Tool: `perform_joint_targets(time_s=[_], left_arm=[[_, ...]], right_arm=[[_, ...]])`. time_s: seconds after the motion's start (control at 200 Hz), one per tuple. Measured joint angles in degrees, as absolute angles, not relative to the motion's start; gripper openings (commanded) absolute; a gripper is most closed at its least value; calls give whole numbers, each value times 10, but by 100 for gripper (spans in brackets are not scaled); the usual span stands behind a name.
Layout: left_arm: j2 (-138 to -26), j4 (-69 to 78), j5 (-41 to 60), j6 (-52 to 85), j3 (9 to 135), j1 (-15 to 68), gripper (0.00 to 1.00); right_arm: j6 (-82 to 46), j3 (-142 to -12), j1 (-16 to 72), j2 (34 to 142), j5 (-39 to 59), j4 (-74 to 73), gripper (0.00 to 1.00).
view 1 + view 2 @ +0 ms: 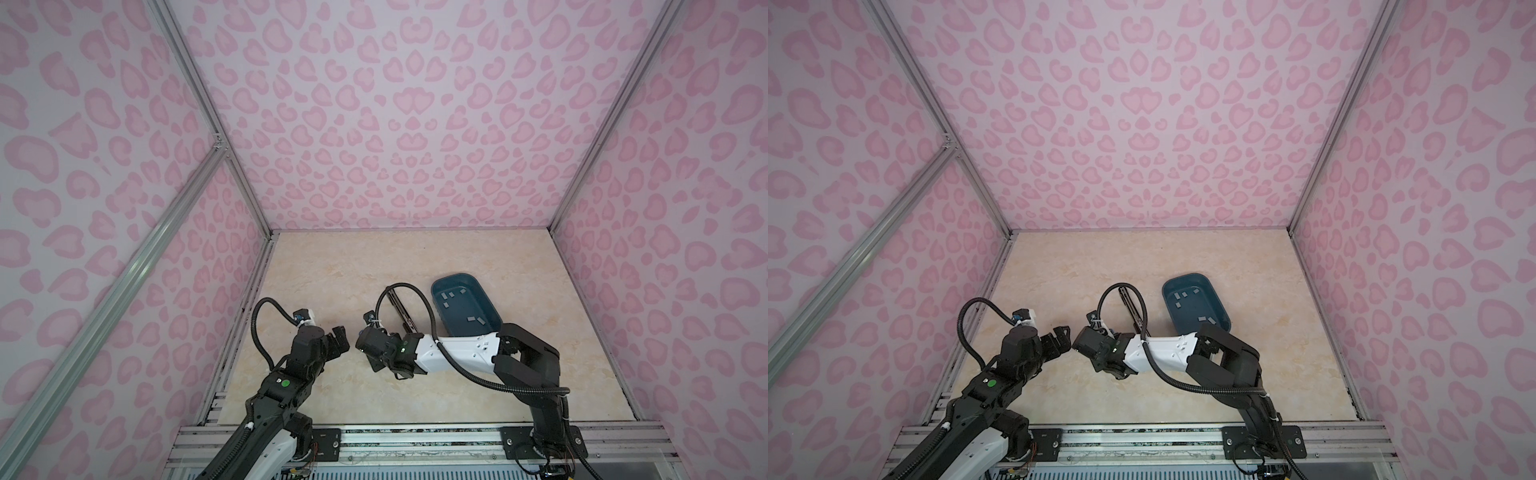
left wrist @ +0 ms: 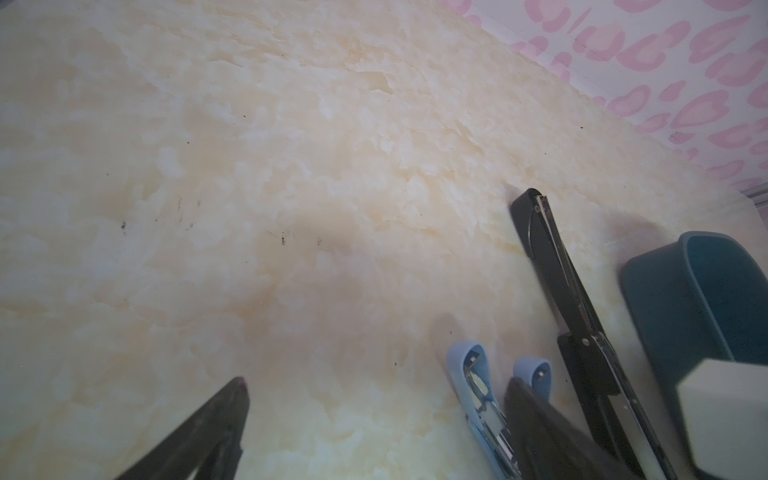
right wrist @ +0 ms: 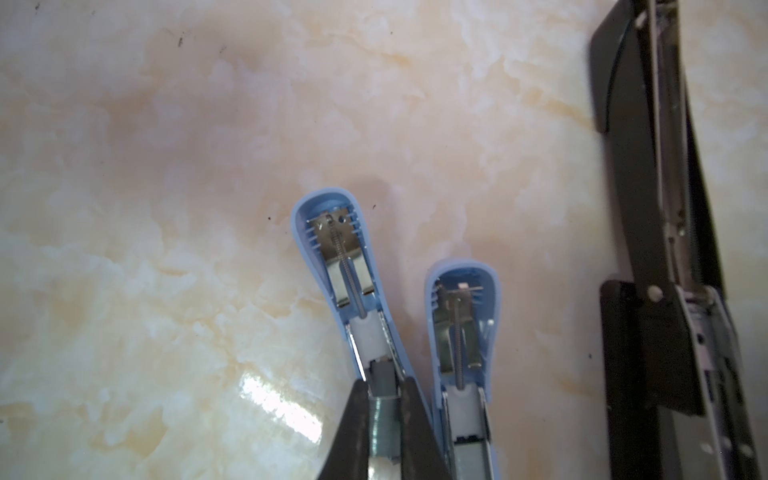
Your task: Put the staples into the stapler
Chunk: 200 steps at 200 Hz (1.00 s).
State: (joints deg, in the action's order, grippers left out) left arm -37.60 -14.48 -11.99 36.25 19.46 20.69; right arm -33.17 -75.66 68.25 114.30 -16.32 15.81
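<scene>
Right wrist: the right hand is clamped on a grey ribbed strip of staples, over the track of a blue stapler.
Strip axis: its long side runs in line with that stapler's track and points toward the rounded end of the flipped-open lid. Whether it already sits in the track cannot be told.
Stapler: lies on the surface, opened out flat, with spring and metal parts showing.
Other stapler: just beside it, also open and nearly parallel, the rounded ends spreading slightly apart.
Black stapler: longer, opened flat, beyond the other stapler and running roughly the same way.
Bin: dark blue, next to the black stapler. Loose staples lie flat on its floor, turned various ways.
Left hand: jaws spread wide and holding nothing, near the right wrist.
</scene>
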Motion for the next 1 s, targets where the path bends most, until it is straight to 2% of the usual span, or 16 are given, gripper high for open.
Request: perform_joint_targets(time_s=[0.745,1.0], left_arm=[[-395,-145,-122,362,196,207,97],[-401,-144,-123,362,197,207,97]], right_arm=[[-240,-739,695,1122,-145,170,10],[-145,-784,688,1148,-123,188,9]])
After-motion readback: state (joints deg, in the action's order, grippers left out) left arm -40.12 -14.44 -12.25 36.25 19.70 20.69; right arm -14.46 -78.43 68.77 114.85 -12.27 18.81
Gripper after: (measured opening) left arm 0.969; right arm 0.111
